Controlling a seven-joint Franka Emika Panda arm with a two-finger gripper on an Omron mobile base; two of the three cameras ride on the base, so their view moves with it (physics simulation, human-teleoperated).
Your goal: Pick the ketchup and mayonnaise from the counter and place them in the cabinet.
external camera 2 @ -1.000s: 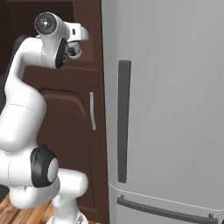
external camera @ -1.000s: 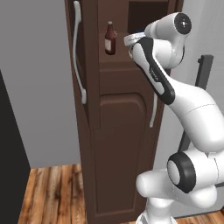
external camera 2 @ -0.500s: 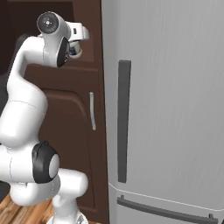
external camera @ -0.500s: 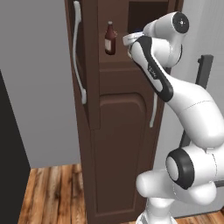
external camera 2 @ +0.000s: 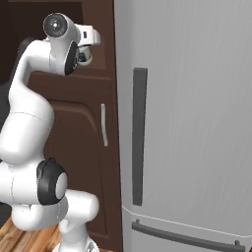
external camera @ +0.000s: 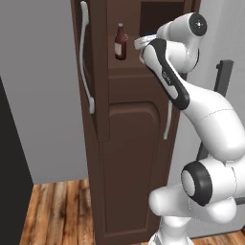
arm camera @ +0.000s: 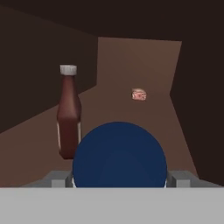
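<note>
The pincer [arm camera: 119, 177] grips a round jar with a dark blue lid [arm camera: 119, 153] between wide jaws, inside the dark brown wood cabinet's [external camera: 129, 158] open niche — the small red-brown ketchup bottle [arm camera: 68, 114] stands upright just beside it.

Matt dark wood cabinet [external camera: 129, 158], glossy ketchup [arm camera: 68, 114], prob. plastic; steel-look fridge [external camera 2: 197, 123].

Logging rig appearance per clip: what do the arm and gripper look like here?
A glossy white arm of rounded segments with dark grey-black joint rings and a black band with small pale lettering. No cables show. The two-finger gripper has small grey fingertips.
</note>
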